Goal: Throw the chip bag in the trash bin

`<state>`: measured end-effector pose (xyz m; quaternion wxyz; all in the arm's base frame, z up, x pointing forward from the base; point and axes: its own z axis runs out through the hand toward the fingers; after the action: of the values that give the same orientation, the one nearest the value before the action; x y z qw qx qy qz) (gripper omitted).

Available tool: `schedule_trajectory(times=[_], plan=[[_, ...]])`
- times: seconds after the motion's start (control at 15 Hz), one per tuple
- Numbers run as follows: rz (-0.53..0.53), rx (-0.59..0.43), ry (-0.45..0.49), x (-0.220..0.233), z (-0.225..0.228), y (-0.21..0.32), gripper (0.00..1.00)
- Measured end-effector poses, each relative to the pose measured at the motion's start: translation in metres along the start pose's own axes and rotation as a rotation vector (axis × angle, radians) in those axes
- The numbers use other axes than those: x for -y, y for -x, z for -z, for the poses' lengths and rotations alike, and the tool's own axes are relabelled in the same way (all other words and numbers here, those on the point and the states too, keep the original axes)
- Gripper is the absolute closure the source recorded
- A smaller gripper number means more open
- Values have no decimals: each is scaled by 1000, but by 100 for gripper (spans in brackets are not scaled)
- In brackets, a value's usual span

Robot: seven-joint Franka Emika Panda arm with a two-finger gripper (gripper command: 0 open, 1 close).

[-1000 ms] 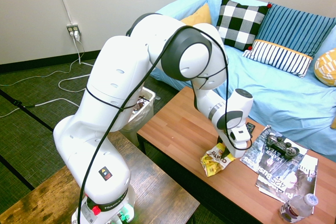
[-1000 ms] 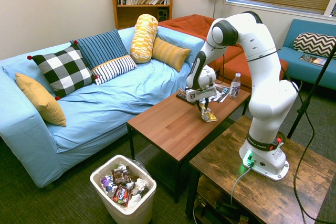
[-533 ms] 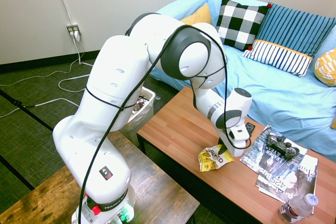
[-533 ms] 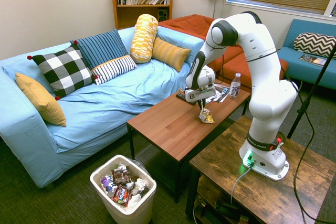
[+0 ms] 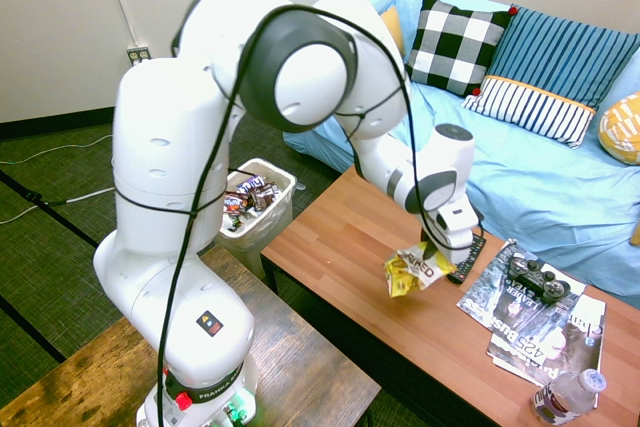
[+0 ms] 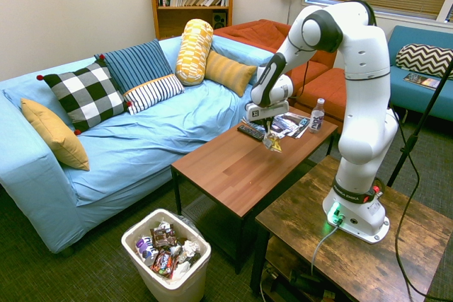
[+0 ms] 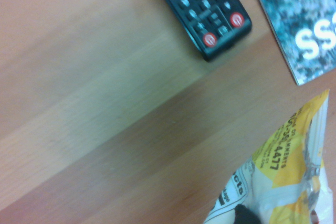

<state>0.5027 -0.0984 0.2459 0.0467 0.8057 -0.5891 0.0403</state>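
Note:
The yellow and white chip bag hangs in the air above the wooden coffee table, pinched at its top by my gripper, which is shut on it. From the other side the chip bag dangles below the gripper over the table's far end. In the wrist view the crumpled chip bag fills one corner above the wood. The white trash bin, lined and holding several wrappers, stands on the carpet beyond the table's other end; the trash bin also shows behind my arm.
A black remote, magazines, a game controller and a water bottle lie at the table's end near the bag. A blue sofa with cushions runs along the table. A darker wooden table bears my base.
The gripper shut on the chip bag where it lay on the table and lifted it off the wood. The arm's upper part has swung upward and back.

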Motion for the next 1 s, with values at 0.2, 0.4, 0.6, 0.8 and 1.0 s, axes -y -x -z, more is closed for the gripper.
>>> schedule_trajectory(times=[0.2,0.4,0.6,0.8,1.0], plan=[[71,-47,-56,37,96,90,100],[170,-82,-117,81,172,200,100],[269,-99,-134,120,184,300,100],[400,-56,-126,143,158,404,100],[502,-8,-85,149,111,478,100]])
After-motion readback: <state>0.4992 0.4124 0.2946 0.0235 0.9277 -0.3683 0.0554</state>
